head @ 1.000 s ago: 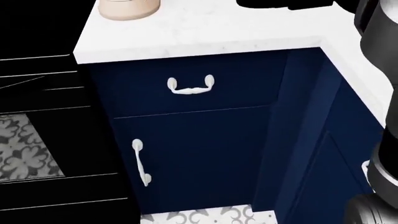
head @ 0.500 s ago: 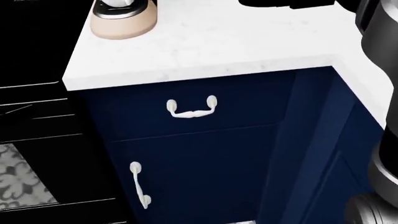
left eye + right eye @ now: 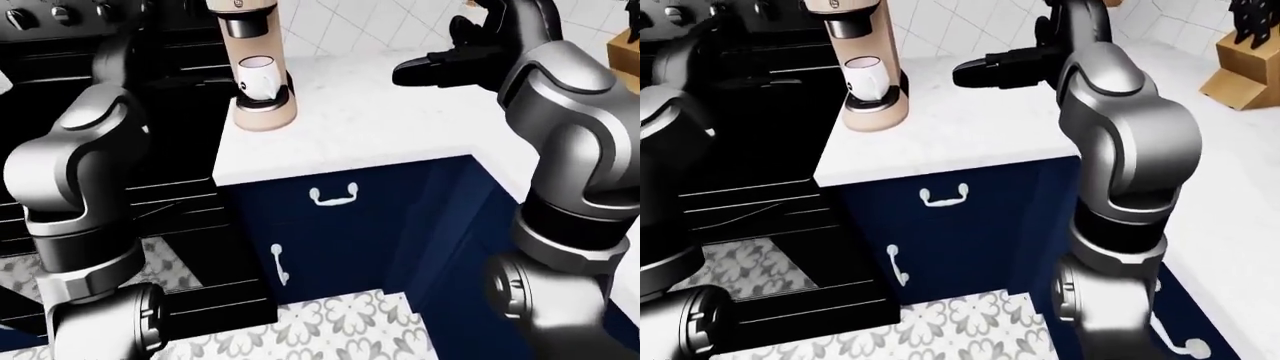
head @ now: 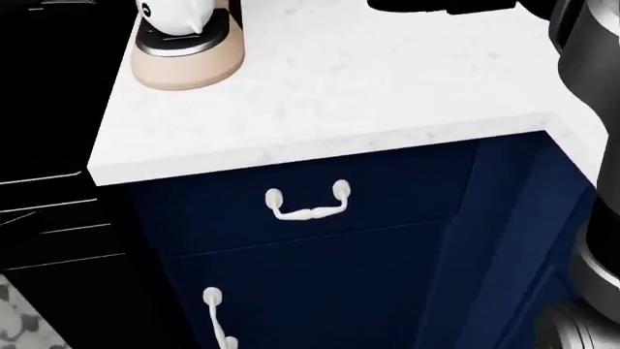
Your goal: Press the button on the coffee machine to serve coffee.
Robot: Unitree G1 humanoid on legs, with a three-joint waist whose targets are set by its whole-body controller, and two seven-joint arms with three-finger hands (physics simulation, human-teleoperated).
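A beige coffee machine point(image 3: 255, 60) stands on the white counter point(image 3: 380, 127) near its left end, with a white cup point(image 3: 258, 79) on its base. The top edge of the view cuts off its head. The base also shows at the top left of the head view point(image 4: 187, 54). My right hand point(image 3: 435, 69) is black and open. It hovers over the counter, right of the machine and apart from it, fingers pointing left. My left arm point(image 3: 75, 150) rises at the left. Its hand is lost against the black stove.
A black stove point(image 3: 180, 112) stands left of the counter. Navy cabinets point(image 4: 320, 276) with white handles point(image 4: 308, 203) sit below, and the counter turns a corner at the right. A wooden knife block point(image 3: 1240, 67) stands at the top right of the right-eye view. Patterned floor tiles point(image 3: 340, 322) lie below.
The head camera has tilted up. The counter, drawer handle and machine base have slid down the picture, and the cup has come into view at the top left.
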